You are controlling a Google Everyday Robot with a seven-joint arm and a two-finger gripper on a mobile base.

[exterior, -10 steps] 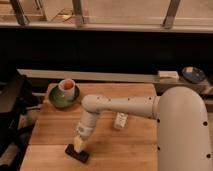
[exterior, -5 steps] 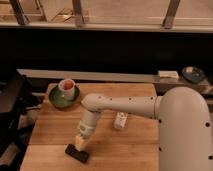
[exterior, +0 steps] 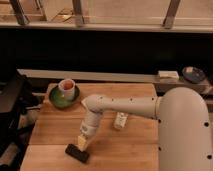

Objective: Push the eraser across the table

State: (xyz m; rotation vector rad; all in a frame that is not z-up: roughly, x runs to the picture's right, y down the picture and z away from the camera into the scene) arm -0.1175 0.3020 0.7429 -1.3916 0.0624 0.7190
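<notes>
— Where's the pincer [exterior: 83,142] just now?

— Low over the near left part of the bench [exterior: 135,150], at the end of that white arm [exterior: 125,106], pointing down and a little toward us. Its pale tip sits right at the eraser [exterior: 77,153], against the far upper edge of it as far as I can see. Whether the tips are spread or closed, I cannot tell from here, and I can't see that it has hold of anything.

— And the eraser?

— Flat on the wood, just below the pincer, close to the near edge, lying at a slant. Dark little slab.

— So what step would you call it?

— The push itself, I'd say: contact made or as good as made, with most of the bench not yet crossed. Next it wants a steady sideways sweep, kept low, pressing on the block's long side so it doesn't spin out from under the tip. Being so near the front edge, it could slip off if the push angles toward us.

— Anything else close by?

— To the pincer's right and a bit farther back, a small white bottle [exterior: 120,120] by the arm. Farther back on the left, a green bowl [exterior: 61,99] with a cup [exterior: 66,87] in it.

— And the room?

— Planked butcher-block bench, a dark gap behind it, then a ledge with a pale block [exterior: 168,74] and a dark dish [exterior: 192,74]. Railings above.
</notes>
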